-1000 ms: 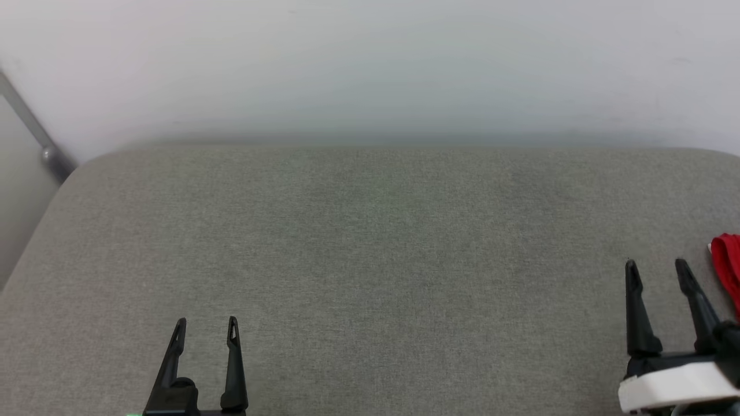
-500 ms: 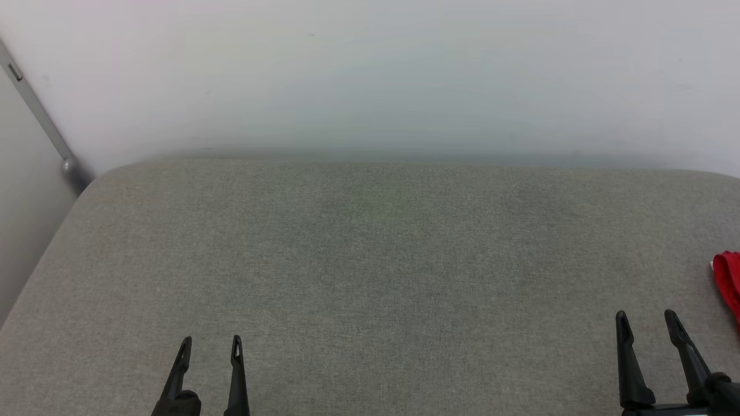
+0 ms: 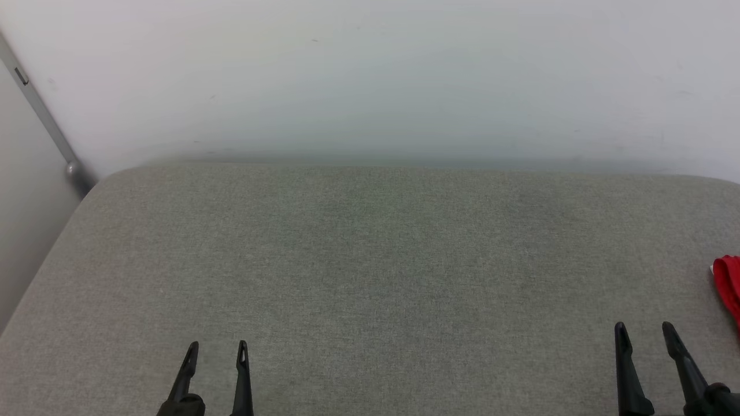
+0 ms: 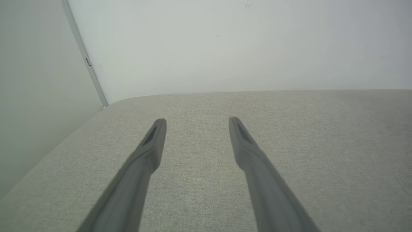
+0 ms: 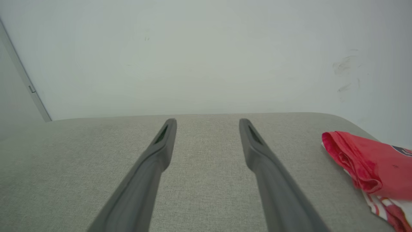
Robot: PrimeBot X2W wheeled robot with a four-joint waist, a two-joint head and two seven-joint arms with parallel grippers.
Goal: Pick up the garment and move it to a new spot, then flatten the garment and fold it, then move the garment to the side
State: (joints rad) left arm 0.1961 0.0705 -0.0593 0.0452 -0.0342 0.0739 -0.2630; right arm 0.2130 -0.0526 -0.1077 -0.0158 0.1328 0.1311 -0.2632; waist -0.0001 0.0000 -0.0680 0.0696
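- Head view: a wide grey padded surface point(image 3: 370, 260) runs up to a pale wall point(image 3: 370, 75), with a slanted metal strip point(image 3: 40, 112) in the far left corner.
- The left gripper point(image 3: 218, 345) pokes up from the bottom edge at the lower left. Its two dark fingers are spread apart, with bare grey cloth between them.
- The right gripper point(image 3: 644, 327) stands at the lower right, also spread wide and empty.
- The garment point(image 3: 729, 283) is a red stack at the far right edge of the surface, cut off by the frame. It lies near the right gripper, just beyond it and to its right, not touching.
- Left wrist view: the left gripper point(image 4: 197, 119) holds its fingers well apart above the grey surface, gripping nothing. The wall and the metal strip point(image 4: 85, 61) lie ahead.
- Right wrist view: the right gripper point(image 5: 208, 120) is splayed wide and empty over the surface.
- The garment point(image 5: 373, 164) sits off to its right near the rounded far corner. It is a folded red stack, with white, red-striped fabric showing at its lower edge and a scrap of dark lettering at the frame's edge. It lies clear of both fingers.
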